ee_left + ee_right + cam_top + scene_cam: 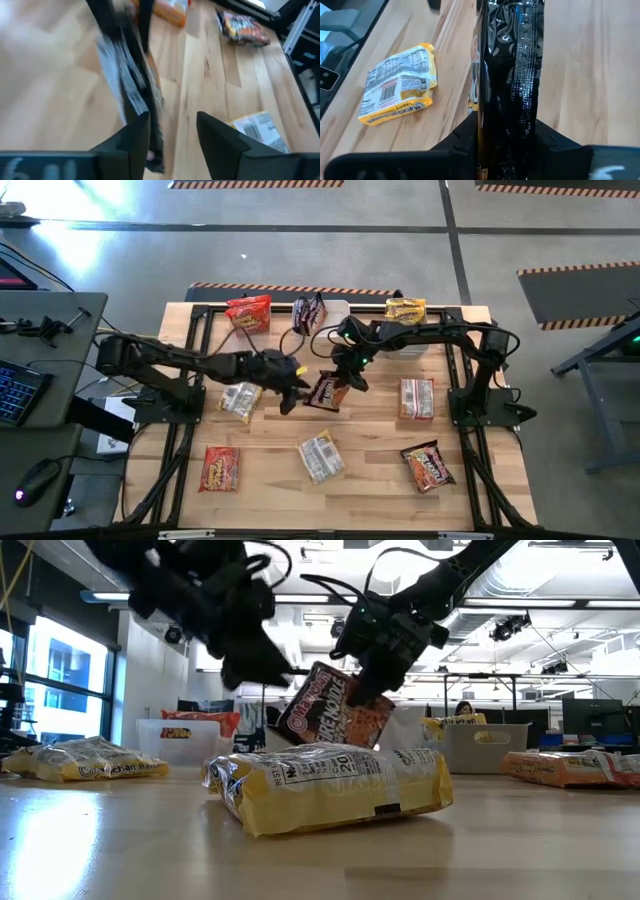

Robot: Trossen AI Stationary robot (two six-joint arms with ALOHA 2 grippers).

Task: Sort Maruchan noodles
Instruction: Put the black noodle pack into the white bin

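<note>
A dark brown noodle packet (326, 392) hangs above the middle of the table between my two grippers. My right gripper (346, 373) is shut on it. My left gripper (293, 393) stands open at the packet's left end; the packet (131, 85) runs edge-on past one finger. Other packets lie flat on the table: yellow ones (240, 400) (320, 456) and red ones (219, 468) (417, 398) (428, 466). My right gripper pinches the packet's upper right end (372, 705) between its two fingers (547, 142), which slant down from the far right. The packet sits edge-on in the hold (507, 75). It hangs tilted, lower end toward the left, clear of the table. My left gripper: the packet passes close by the inner side of one finger (136, 137); I cannot tell whether they touch.
Clear tubs along the far edge hold a red packet (248, 312), a dark one (308, 312) and a yellow one (405, 310). Black frame rails (190, 360) run along both table sides. Bare wood lies between the near packets.
</note>
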